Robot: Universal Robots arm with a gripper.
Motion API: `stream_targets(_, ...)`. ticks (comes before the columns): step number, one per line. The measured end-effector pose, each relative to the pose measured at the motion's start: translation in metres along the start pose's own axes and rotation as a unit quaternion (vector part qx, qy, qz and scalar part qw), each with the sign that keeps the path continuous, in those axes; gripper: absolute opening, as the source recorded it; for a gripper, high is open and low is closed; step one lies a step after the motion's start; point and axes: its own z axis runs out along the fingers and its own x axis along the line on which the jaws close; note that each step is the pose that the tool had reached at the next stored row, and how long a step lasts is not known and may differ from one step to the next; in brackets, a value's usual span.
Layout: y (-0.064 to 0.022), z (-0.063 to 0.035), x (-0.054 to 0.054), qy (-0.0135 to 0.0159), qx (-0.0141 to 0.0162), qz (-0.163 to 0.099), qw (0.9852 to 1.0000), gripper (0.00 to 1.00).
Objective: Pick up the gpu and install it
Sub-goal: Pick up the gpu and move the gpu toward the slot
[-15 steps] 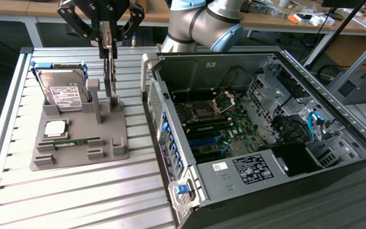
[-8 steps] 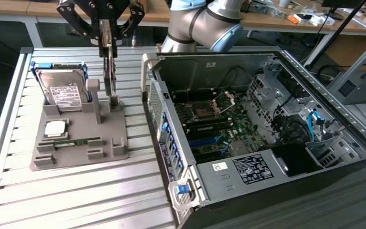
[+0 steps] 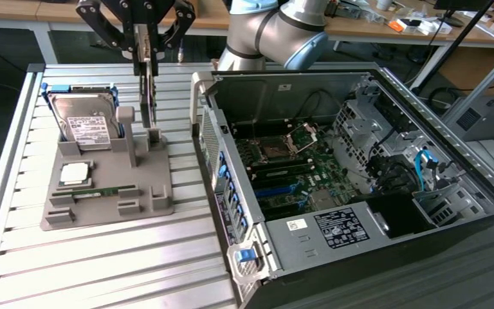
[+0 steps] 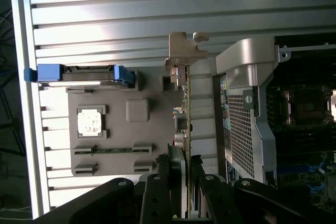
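Green flat gpu card [image 3: 148,96] pinched edge-on by the black gripper [image 3: 148,55]; I'd lift it dead straight off the grey holder [image 3: 101,206].

Silver-grey arm [image 3: 269,35] with pale blue joint cap, ending in a black tool [image 3: 148,55] of bolted links.

The silver bench [image 3: 101,270] has long ridges. A grey holder tray [image 3: 148,193] lies on it, just beside an open computer case [image 3: 264,96].
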Motion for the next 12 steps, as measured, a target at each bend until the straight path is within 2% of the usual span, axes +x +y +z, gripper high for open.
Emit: stream_targets(12, 0.0002, -0.0051, -0.0001, 0.0000, -0.0001, 0.000, 1.0000, 0.27)
